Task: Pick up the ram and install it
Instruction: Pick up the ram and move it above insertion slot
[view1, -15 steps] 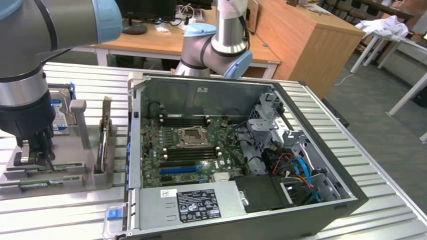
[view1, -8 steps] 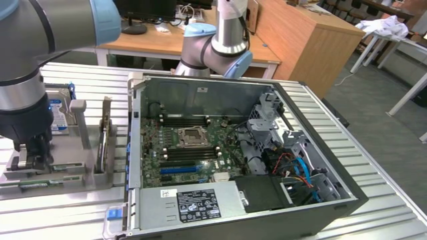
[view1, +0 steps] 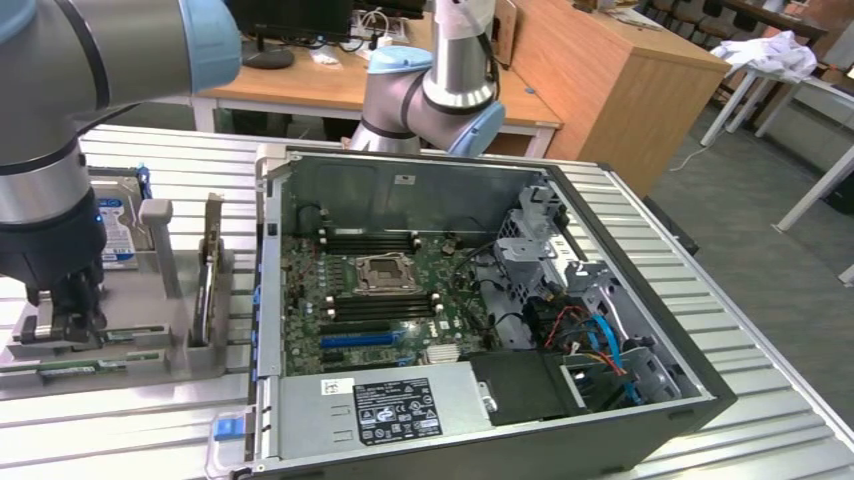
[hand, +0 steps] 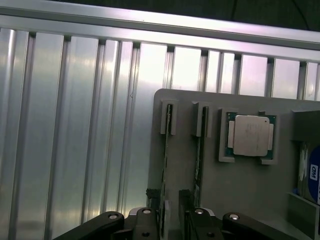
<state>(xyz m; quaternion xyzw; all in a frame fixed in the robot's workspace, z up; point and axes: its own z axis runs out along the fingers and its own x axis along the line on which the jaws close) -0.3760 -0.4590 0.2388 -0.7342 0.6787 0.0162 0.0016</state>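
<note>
Two ram sticks stand on edge in a grey holder plate (hand: 240, 185). In the wrist view my gripper (hand: 167, 201) is open and straddles one ram stick (hand: 167, 165), with one dark finger on each side and a small gap to each. The second ram stick (hand: 198, 160) stands just beside it. In the exterior view the gripper (view1: 64, 318) reaches down onto the holder plate at that view's left, over the ram (view1: 134, 336). The open computer case (view1: 641, 300) shows the motherboard with black memory slots (view1: 380, 241).
A processor chip (hand: 251, 135) lies in its own pocket on the plate, and a hard drive (view1: 115, 230) with a blue-white label stands behind. An upright bracket (view1: 208, 285) rises between the gripper and the case wall. Ribbed metal tabletop (hand: 75, 140) surrounds the plate.
</note>
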